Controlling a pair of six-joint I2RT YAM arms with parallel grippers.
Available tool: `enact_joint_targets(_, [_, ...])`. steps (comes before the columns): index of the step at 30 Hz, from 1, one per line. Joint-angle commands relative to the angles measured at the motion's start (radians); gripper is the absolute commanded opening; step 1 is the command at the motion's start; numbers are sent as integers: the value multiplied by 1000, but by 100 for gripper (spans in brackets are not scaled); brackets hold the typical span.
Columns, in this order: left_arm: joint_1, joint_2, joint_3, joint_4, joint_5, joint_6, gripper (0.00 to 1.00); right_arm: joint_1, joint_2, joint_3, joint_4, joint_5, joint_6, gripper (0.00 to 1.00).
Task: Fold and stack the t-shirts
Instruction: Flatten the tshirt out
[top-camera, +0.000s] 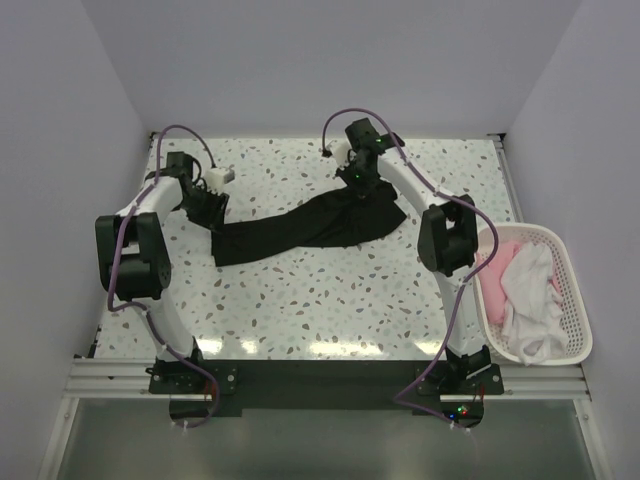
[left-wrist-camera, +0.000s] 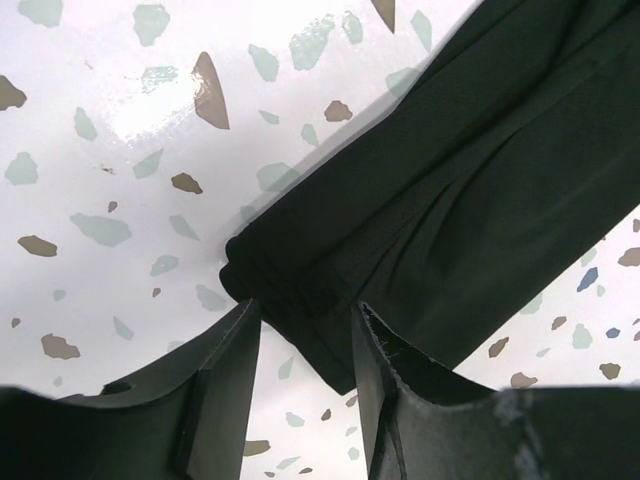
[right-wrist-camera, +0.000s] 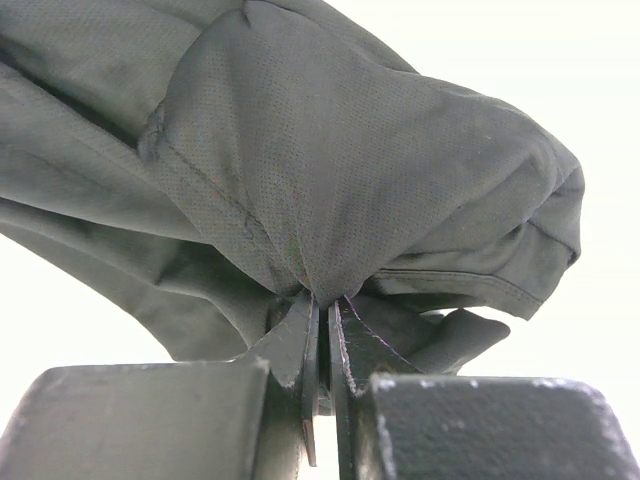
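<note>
- The speckled table (top-camera: 300, 300) carries the black t-shirt (top-camera: 300, 228), which is stretched in a long band from one pincer to the other.
- A white basket (top-camera: 575, 300) sits well off the right pincer's outer side, holding a white t-shirt (top-camera: 530, 300) and a pink t-shirt (top-camera: 497, 262).
- The right pincer (right-wrist-camera: 322, 305) is clenched on a bunched fold of the black t-shirt, and the cloth bulges just beyond its tips.
- The left pincer (left-wrist-camera: 305, 305) is released, jaws apart, straddling the black t-shirt's folded end.
</note>
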Motion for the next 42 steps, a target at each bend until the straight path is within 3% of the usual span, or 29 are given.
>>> enact_joint_targets(1, [-7,-17,-5,-9,47,21,45,-1,-54,41,-15,-7,16,0])
enact_joint_targets(13, [-39,33,-8,9,36,32,36,-3,-42,46,-28,8,23,0])
enact_joint_targets(23, [-50,76,-8,46,-3,27,37,-9,-45,44,-44,17,27,0])
enact_joint_targets(30, [-51,29,43,1,-10,57,0,-23,-65,58,-65,16,44,4])
enact_joint_targets(38, [-50,-48,294,-159,66,110,0,-67,-134,61,-103,-41,101,4])
enact_joint_targets(42, [-53,-129,314,-308,157,265,0,-104,-218,30,-165,-112,89,3])
